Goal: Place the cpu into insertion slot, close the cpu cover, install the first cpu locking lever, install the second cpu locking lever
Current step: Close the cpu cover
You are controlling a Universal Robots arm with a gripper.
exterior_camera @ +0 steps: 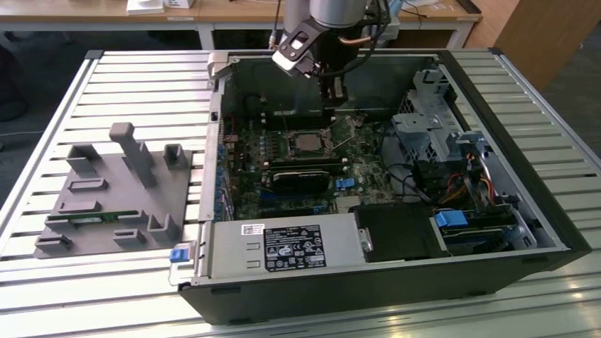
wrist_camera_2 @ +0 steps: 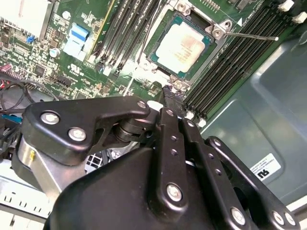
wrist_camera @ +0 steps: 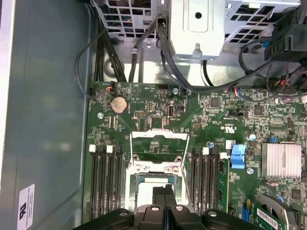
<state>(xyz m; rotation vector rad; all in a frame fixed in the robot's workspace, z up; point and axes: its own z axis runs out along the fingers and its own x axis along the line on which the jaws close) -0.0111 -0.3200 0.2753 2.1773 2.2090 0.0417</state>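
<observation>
The cpu lies flat in the insertion slot on the green motherboard, silvery top up; it also shows in the exterior view and the first wrist view. The cpu cover, a thin metal frame with a window, stands swung open on the side of the slot nearest my fingers. One thin locking lever sticks out, unlatched, from a corner of the slot. My gripper hovers just above the slot's edge, fingers together with nothing between them; it also appears in the exterior view.
Black memory slots flank the socket on both sides. A black heatsink block lies on the board below the socket. The power supply, drive cage and cables crowd the case. A grey parts fixture stands outside on the exterior view's left.
</observation>
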